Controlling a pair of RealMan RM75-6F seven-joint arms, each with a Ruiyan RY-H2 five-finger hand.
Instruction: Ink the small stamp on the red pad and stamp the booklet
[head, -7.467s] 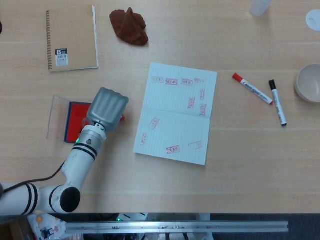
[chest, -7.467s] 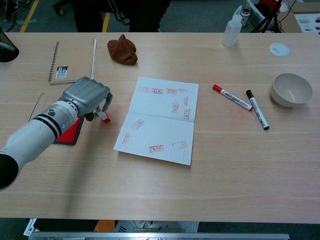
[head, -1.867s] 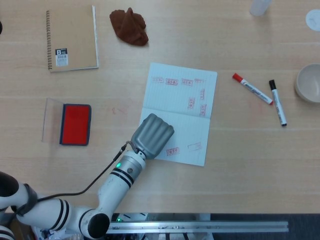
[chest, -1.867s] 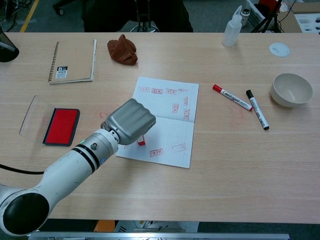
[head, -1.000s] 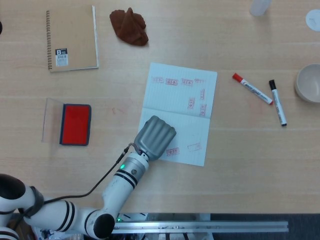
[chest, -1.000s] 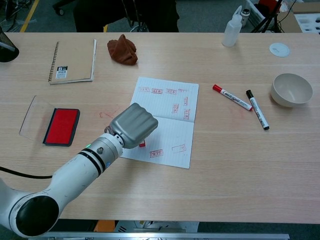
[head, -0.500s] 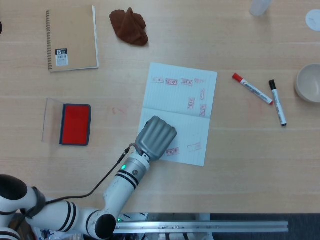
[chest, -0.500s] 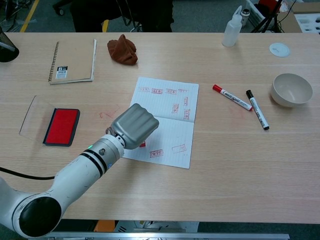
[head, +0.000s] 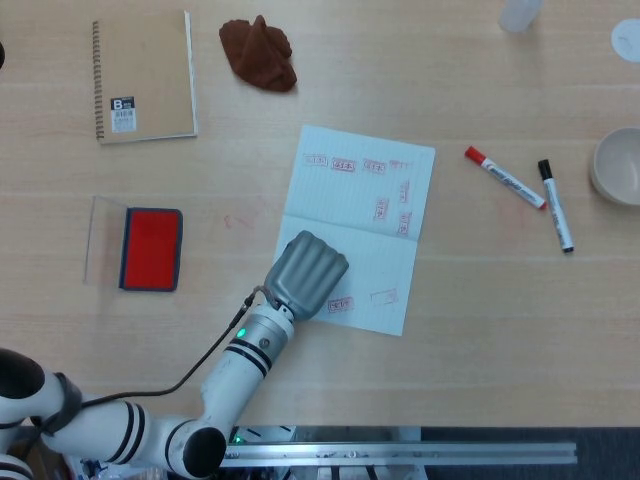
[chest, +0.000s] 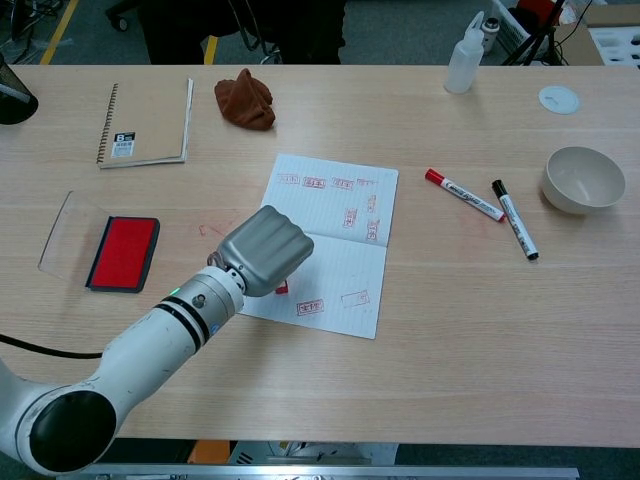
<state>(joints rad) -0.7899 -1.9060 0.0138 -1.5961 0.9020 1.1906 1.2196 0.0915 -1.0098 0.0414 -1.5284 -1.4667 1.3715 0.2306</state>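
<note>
While pressed to the page: left hand (chest: 263, 250) closes over the small stamp (chest: 282, 288), only its red foot showing.
Booklet (head: 385, 195): open flat mid-table, rows of red imprints, too small to read.
Red pad (head: 151, 248): uncovered, well left of booklet, clear lid (head: 103, 240) beside it.
Notebook (head: 143, 76): label reads "B".
Markers (head: 504, 177): right of booklet.
Right hand: unseen.

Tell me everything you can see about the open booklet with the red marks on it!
The booklet lies open and flat near the middle of the wooden table, turned a little askew. Its pages look like thin, pale lined paper with a fold across the middle. Red rectangular stamp prints dot both pages. The left hand covers its lower left part, with a bit of the red stamp showing underneath.
</note>
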